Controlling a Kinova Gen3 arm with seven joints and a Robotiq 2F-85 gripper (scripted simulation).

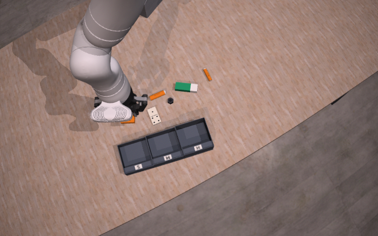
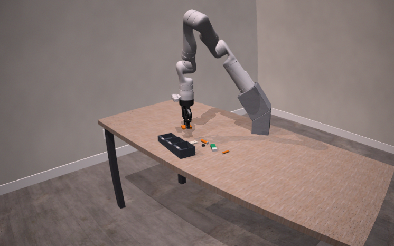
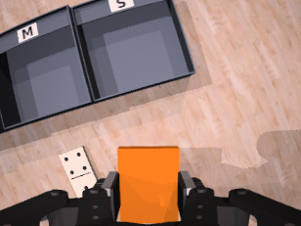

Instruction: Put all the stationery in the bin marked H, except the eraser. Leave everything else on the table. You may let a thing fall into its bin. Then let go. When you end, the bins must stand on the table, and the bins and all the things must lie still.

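With the jaws partly closed on a flat orange block (image 3: 149,184), probably a sticky-note pad or similar stationery, the gripper (image 3: 149,203) holds it by two opposite sides just above the table (image 1: 272,73), near the bins' S end. The step in hand looks like the carry to the bin marked H (image 1: 194,135), which sits at the far end of the row, past the S bin (image 1: 135,155) and the M bin (image 1: 163,145). To do it well, lift first so the block clears the bin walls and the domino (image 1: 153,115) lying just beside the jaws, keep the grip steady, travel along the row, and release only once centred over H.

From above, the wrist covers nearly all of the block; only an orange corner shows. H is outside the wrist view. How far the block hangs above the table is hard to judge. Two orange stick-like items (image 1: 157,94) (image 1: 207,74), a green-and-white eraser (image 1: 186,86) and a small black nut (image 1: 170,100) lie beyond; whether the sticks are pens or crayons is unclear.
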